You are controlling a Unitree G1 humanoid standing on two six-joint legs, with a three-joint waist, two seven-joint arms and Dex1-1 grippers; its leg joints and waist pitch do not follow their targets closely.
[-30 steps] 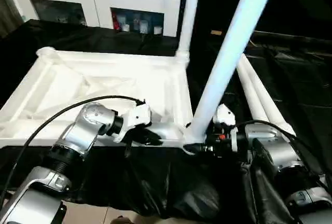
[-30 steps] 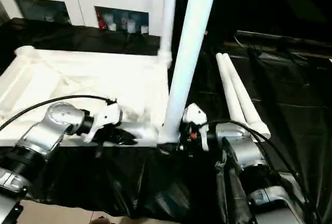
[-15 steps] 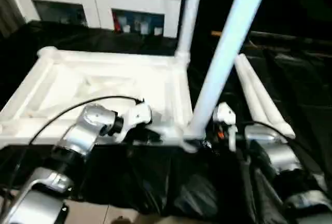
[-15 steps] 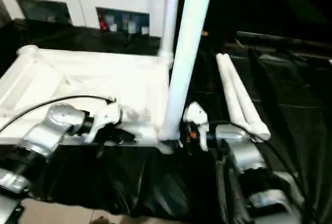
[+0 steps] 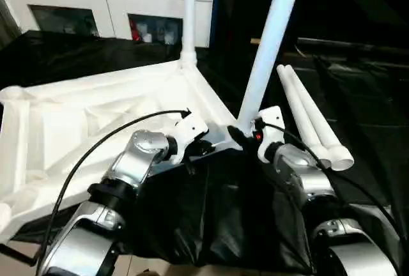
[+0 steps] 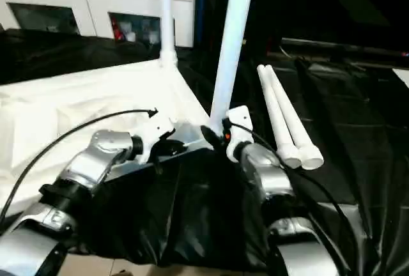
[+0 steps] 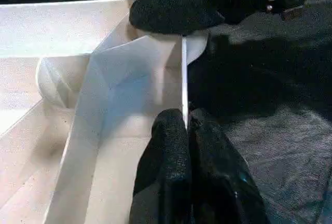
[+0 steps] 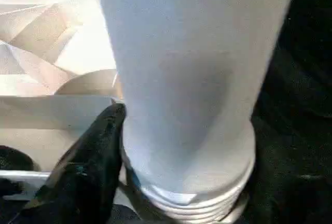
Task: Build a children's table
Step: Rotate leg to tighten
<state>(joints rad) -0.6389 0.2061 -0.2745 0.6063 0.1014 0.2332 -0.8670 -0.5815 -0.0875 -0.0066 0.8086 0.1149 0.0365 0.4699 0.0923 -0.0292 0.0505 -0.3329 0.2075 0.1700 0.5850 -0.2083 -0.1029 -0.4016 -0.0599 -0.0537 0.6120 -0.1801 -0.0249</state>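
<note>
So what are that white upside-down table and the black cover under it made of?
The table top and its legs look like moulded plastic: uniform white, smooth, slightly glossy, with ribbed bracing on the underside. The black cover looks like thin fabric or sheeting, since it wrinkles and hangs in folds; which one, I can't tell.

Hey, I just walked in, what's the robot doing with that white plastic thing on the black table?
It is assembling a white plastic children's table, whose rectangular top lies upside down on the black-covered work table. Two tapered white legs already stand in corner sockets: one at the far corner, one at the near corner. The right end effector sits around the base of the near leg, while the left end effector is shut on the top's near rim. Two more white legs lie loose beside the top.
</note>
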